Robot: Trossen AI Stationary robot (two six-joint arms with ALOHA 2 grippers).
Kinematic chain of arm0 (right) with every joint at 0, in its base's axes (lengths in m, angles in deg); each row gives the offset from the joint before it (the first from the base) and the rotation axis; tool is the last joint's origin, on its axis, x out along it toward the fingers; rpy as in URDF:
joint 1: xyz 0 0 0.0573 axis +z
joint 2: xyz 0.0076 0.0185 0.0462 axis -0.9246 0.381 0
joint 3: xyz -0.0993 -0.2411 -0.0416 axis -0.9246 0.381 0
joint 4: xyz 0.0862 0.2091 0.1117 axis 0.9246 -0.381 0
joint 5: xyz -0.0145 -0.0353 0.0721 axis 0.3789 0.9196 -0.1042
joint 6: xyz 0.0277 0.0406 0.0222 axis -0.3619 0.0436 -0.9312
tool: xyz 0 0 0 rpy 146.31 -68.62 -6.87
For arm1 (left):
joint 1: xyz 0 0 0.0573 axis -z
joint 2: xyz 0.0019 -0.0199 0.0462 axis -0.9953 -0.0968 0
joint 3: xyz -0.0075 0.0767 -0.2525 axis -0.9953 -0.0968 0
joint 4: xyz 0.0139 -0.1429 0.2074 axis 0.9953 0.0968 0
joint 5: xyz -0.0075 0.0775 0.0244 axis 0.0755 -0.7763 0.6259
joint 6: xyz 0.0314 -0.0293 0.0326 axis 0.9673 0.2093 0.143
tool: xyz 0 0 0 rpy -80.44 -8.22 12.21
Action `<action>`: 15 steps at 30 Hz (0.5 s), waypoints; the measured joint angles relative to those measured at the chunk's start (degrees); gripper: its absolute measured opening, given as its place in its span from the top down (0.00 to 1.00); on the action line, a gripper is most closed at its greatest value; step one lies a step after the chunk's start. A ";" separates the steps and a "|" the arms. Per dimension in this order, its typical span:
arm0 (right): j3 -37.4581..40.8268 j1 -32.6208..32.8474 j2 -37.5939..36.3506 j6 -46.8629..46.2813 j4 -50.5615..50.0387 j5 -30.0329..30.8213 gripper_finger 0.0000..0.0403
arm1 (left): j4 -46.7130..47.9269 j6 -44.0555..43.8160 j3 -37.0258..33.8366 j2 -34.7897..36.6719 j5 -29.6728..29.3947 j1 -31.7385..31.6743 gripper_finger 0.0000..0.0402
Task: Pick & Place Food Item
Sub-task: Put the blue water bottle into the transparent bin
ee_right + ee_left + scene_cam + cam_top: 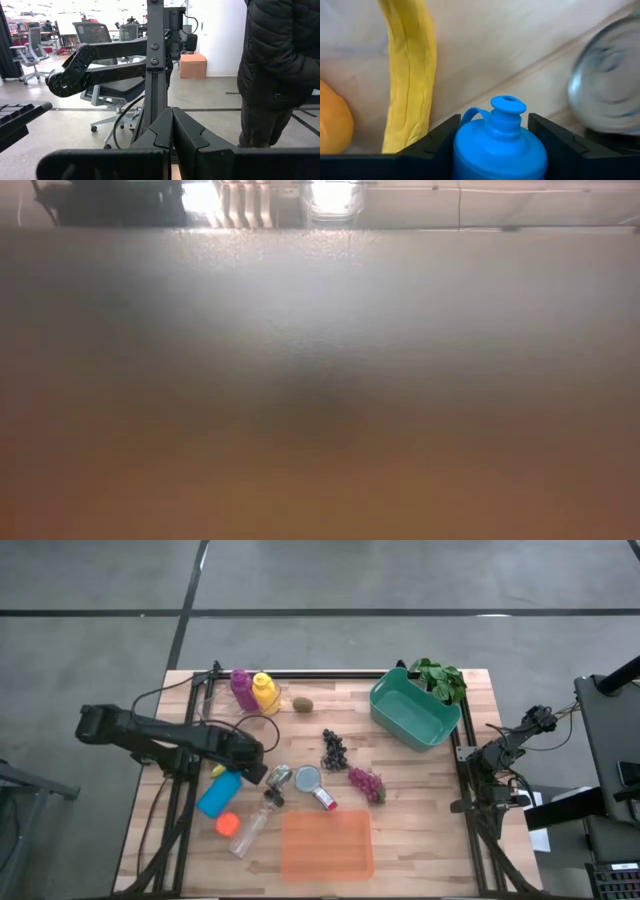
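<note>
Left side first: the left gripper (492, 127) was moving low over the table's left half with its fingers pressed onto either side of the blue bottle (220, 794). So it looked clamped on a drink bottle, not on any food. The banana (410, 75), my guess for the actual food target, lay just beside that bottle, mostly tucked under the arm in the overhead view.

What could go wrong, as I saw it:
- Moving on from there would carry off the wrong item.
- The bottle was round and held up off the table, so it could roll out of the grip and shove the banana or the orange ball (227, 824).
- The shiny jar (279, 777) sat close on the right and a swing could knock it.

Count, going right: one blue bottle, one banana, one orange ball, one clear bottle (250, 830), one pink bottle (243, 688), one yellow bottle (266, 692), one kiwi (302, 704), one orange tray (327, 843), two grape bunches (dark (333, 750) and reddish (366, 783)), one teal bin (413, 712).

The right gripper (172, 127) was parked just inside the table's right edge, fingers together, holding nothing.
</note>
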 joint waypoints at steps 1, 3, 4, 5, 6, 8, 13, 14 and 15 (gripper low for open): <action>0.00 -0.01 0.00 0.02 0.00 0.00 0.98 | 0.53 0.37 0.99 0.66 -0.97 0.26 0.47; 0.00 0.02 0.00 0.02 -0.01 0.00 0.98 | 1.07 1.24 3.03 2.02 -3.25 1.21 0.45; -0.02 0.02 0.00 0.00 -0.02 0.00 0.98 | 1.19 1.28 4.11 2.71 -4.89 1.86 0.45; 0.00 -0.01 0.00 0.02 0.01 0.00 0.98 | 1.25 1.28 5.08 3.34 -6.87 2.66 0.45; -0.01 0.01 0.00 0.01 -0.02 0.00 0.98 | 1.27 1.27 6.12 3.99 -9.19 3.63 0.46; -0.01 0.00 0.00 0.01 0.00 0.00 0.98 | 1.11 0.84 8.16 5.03 -15.21 6.10 0.47; -0.02 0.02 0.00 0.02 0.01 0.00 0.98 | -1.76 1.26 10.86 6.47 -34.12 14.98 0.48; 0.00 0.01 0.00 0.00 0.01 0.00 0.98 | -2.62 1.26 10.95 6.58 -37.73 16.89 0.48; -0.02 0.02 0.02 0.00 0.00 0.00 0.98 | -3.51 1.28 10.93 6.59 -40.67 18.79 0.47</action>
